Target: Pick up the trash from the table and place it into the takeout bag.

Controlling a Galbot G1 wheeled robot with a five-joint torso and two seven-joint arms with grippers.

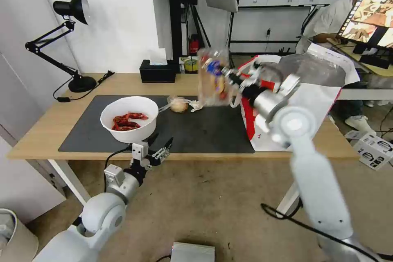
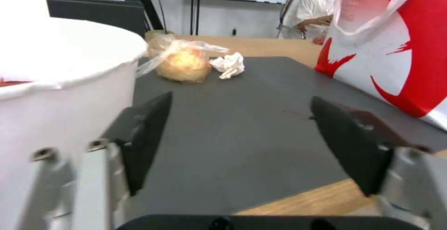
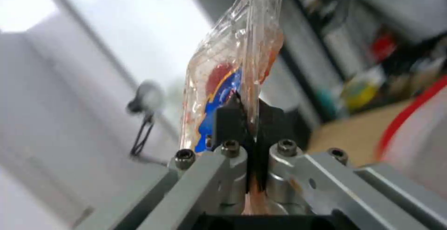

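Note:
My right gripper (image 1: 230, 76) (image 3: 249, 113) is shut on the clear hinged plastic tray (image 1: 213, 77) (image 3: 237, 69), holding it upright in the air over the mat, just left of the takeout bag (image 1: 303, 98) (image 2: 396, 48). The white bowl of red crayfish shells (image 1: 129, 118) (image 2: 60, 83) sits on the mat's left part. The small clear bag with a yellowish lump (image 1: 179, 105) (image 2: 182, 61) and a crumpled tissue (image 1: 195, 105) (image 2: 229, 65) lie to the right of it. My left gripper (image 1: 157, 151) (image 2: 237, 142) hangs open at the table's (image 1: 45, 131) front edge, just right of the bowl.
A black tissue box (image 1: 158, 71) stands at the table's back edge, and a black desk lamp (image 1: 67, 41) at the back left. A dark grey mat (image 1: 204, 131) covers the middle. A person sits at a monitor (image 1: 370, 16) behind the bag.

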